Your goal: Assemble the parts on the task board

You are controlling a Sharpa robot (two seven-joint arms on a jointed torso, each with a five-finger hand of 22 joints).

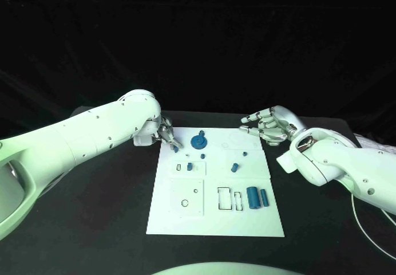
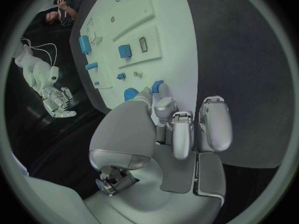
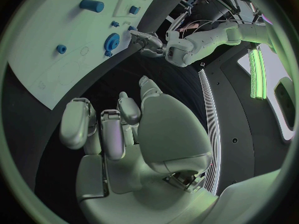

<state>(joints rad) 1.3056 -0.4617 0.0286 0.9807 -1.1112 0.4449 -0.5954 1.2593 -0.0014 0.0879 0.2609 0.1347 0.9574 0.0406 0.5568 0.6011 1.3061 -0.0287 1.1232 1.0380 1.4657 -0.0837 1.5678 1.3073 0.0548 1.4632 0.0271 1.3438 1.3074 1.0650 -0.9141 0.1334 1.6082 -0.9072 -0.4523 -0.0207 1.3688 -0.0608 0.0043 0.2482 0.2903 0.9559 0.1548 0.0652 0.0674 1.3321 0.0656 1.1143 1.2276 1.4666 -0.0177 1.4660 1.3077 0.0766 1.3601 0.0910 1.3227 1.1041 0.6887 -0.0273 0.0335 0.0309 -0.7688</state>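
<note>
Lying on black table (image 1: 99, 217), task board (image 1: 214, 223); left hand (image 1: 165, 135) perhaps pinching part (image 1: 175, 149); right hand (image 1: 272, 123) nearly closed.

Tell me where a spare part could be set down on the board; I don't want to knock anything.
The near strip of the task board, below the two blue cylinders, is bare. The far-left corner is crowded: the left robot hand beside the blue gear.

Robotics lab, black table (image 1: 99, 189), dark backdrop, white task board (image 1: 214, 220)
</note>
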